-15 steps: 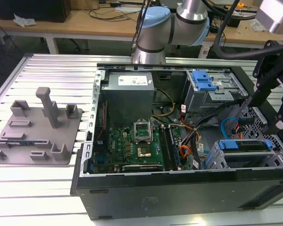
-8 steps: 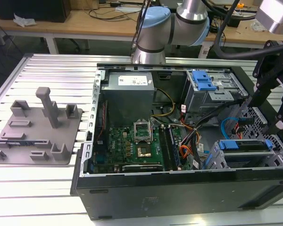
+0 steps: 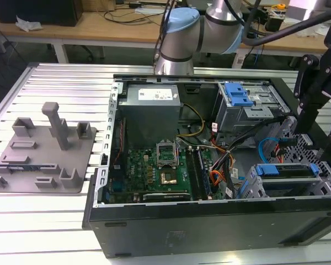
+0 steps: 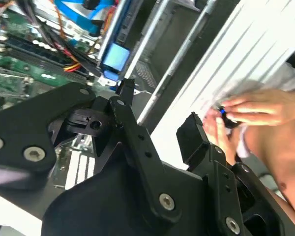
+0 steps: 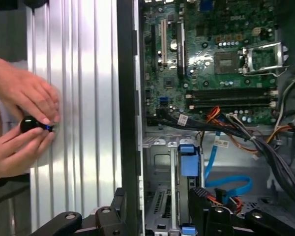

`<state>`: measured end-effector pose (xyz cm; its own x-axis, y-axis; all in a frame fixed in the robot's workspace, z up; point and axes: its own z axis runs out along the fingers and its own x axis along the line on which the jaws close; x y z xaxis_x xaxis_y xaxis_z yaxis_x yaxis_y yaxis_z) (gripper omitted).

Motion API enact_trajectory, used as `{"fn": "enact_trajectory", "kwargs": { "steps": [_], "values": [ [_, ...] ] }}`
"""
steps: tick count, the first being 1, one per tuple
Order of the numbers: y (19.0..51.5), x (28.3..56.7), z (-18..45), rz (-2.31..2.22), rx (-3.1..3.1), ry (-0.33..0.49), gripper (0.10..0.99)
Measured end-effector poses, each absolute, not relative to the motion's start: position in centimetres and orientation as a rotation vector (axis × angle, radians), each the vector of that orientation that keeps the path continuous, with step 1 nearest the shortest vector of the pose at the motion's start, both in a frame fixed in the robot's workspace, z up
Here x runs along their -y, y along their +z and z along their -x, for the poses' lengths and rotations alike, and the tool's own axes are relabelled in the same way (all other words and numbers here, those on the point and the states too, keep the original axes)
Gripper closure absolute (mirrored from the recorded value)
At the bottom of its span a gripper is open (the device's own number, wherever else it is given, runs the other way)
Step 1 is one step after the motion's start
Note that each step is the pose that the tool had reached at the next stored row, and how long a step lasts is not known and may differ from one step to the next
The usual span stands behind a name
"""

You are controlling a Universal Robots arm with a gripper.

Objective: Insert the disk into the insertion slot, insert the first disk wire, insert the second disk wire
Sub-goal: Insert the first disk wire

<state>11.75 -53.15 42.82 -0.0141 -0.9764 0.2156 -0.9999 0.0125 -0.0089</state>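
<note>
Gripper (image 4: 157, 105) up close, wide open and empty at the computer case's (image 3: 182, 232) edge by the insertion slot (image 3: 249, 190), presumably thanks to the disk (image 3: 287, 182) already sitting inside.

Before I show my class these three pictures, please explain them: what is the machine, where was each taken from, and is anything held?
The machine is a robot arm ending in a black gripper, a two-fingered claw. It is open and holds nothing. One picture looks on from off the arm; the two wrist views come from cameras riding on the arm. On the ribbed metal table lie an opened computer case and a grey plastic stand. Inside the case, a blue-framed disk appears to sit in a metal cage. A person's hands hold a small dark object beside the case.
</note>
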Motion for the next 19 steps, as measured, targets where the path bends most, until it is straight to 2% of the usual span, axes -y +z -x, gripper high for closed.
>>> {"fn": "enact_trajectory", "kwargs": {
  "steps": [6,10,11,12,13,14,19],
  "values": [
    [42.3,53.0,-11.7,-2.047,2.172,0.265,0.467],
    [42.0,51.0,-11.7,-2.033,2.170,0.278,0.478],
    [42.0,50.2,-11.7,-2.028,2.165,0.288,0.612],
    [41.9,49.4,-11.7,-2.022,2.158,0.300,0.671],
    [41.9,49.0,-11.7,-2.018,2.154,0.307,0.671],
    [41.8,48.5,-11.8,-2.015,2.151,0.313,0.737],
    [41.5,46.7,-14.5,-2.005,2.138,0.336,0.737]
  ]
}}
